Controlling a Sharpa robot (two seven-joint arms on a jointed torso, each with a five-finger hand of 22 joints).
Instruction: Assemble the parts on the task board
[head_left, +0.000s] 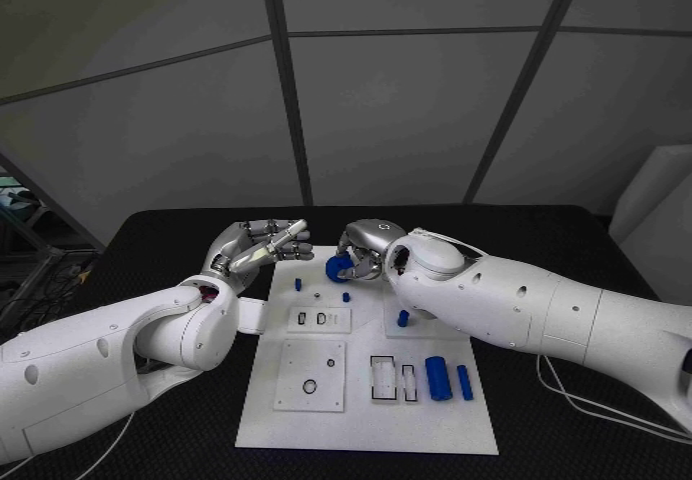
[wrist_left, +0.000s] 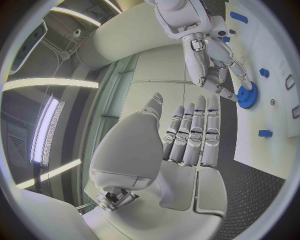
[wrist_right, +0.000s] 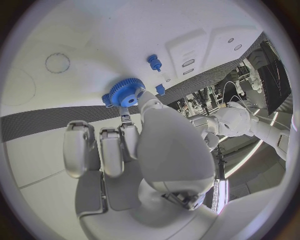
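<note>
The blue gear (head_left: 340, 267) hung at the far edge of the task board (head_left: 371, 425), pinched in the fingertips of the right hand (head_left: 371, 250), which was closed on it. In the right wrist view the gear (wrist_right: 127, 93) showed its toothed rim and centre hole clearly, held just above the white plate. In the left wrist view, too, the gear (wrist_left: 247, 95) sat at that hand's fingertips over the board's edge.

To do this step well, I judged that the gear's bore should be kept level and brought squarely over whichever post was meant to take it. It should then be lowered without tilt, since a canted gear would likely jam on the shaft. Which post that was could not be told from here.

The left hand (head_left: 257, 250) was raised beside the board's far left corner, fingers straight and apart, holding nothing. It would do best to stay clear or steady the plate.

Counted in the head view: one gear; two long blue cylinders (head_left: 437, 384) lying side by side near the board's right edge; three small blue pegs (head_left: 402, 319) standing on the board, though tiny ones might have been missed. Several rectangular recesses (head_left: 384, 378) were cut into the plate. The board lay on the black desk (head_left: 173, 225).
</note>
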